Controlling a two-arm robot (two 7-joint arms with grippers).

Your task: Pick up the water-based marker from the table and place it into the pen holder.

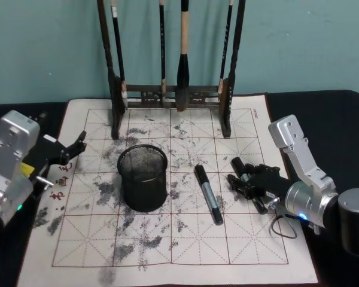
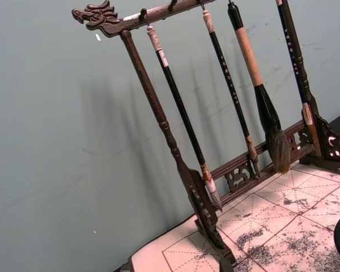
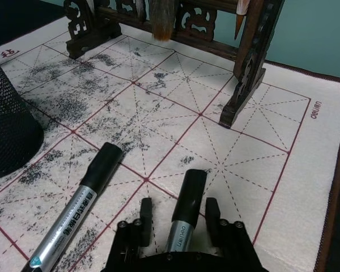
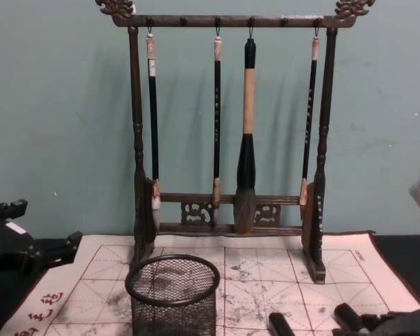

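Spreading across the black worktop (image 1: pixel 341 113), the ink-stained mat (image 1: pixel 257 257) carries the brush rack (image 4: pixel 134 140) at its far edge and the pen holder (image 1: pixel 143 185) upright left of centre. My left gripper (image 1: pixel 76 146) hangs over the mat's left edge. My right gripper (image 3: pixel 178 207) sits low on the mat's right side, jaws spread astride a marker (image 3: pixel 187 190) lying flat, not pinching it. A second marker (image 1: pixel 208 194) lies between that one and the holder.

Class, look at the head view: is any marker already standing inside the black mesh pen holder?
No: the pen holder has nothing in it, and a marker lies flat on the mat beside it.
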